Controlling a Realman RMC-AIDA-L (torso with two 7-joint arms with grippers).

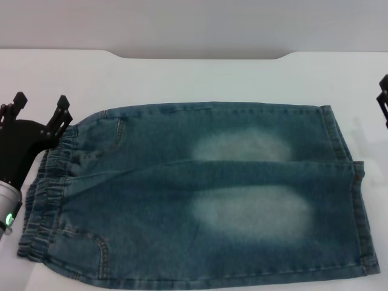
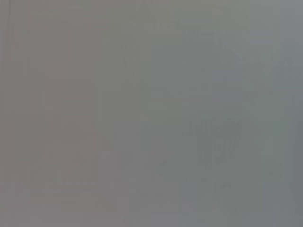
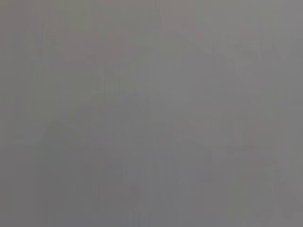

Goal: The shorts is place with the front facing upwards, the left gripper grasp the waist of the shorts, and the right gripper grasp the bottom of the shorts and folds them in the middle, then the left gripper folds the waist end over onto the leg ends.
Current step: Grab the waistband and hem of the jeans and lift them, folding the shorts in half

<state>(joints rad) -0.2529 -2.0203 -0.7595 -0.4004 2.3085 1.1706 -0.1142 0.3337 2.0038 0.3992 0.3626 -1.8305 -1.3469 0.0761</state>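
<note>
The blue denim shorts (image 1: 200,194) lie flat on the white table, front up, with two pale faded patches showing. Their gathered waist (image 1: 45,194) points left and the two hemmed leg ends (image 1: 354,194) point right, a slit between the legs. My left gripper (image 1: 39,109) hovers at the far left, just above the waist's far corner, its two black fingers spread open and holding nothing. Only a sliver of my right gripper (image 1: 383,100) shows at the right edge, beyond the far leg hem. Both wrist views show plain grey with nothing recognisable.
The white table (image 1: 200,79) runs behind the shorts to a notched back edge. The shorts' near edge lies close to the bottom of the head view.
</note>
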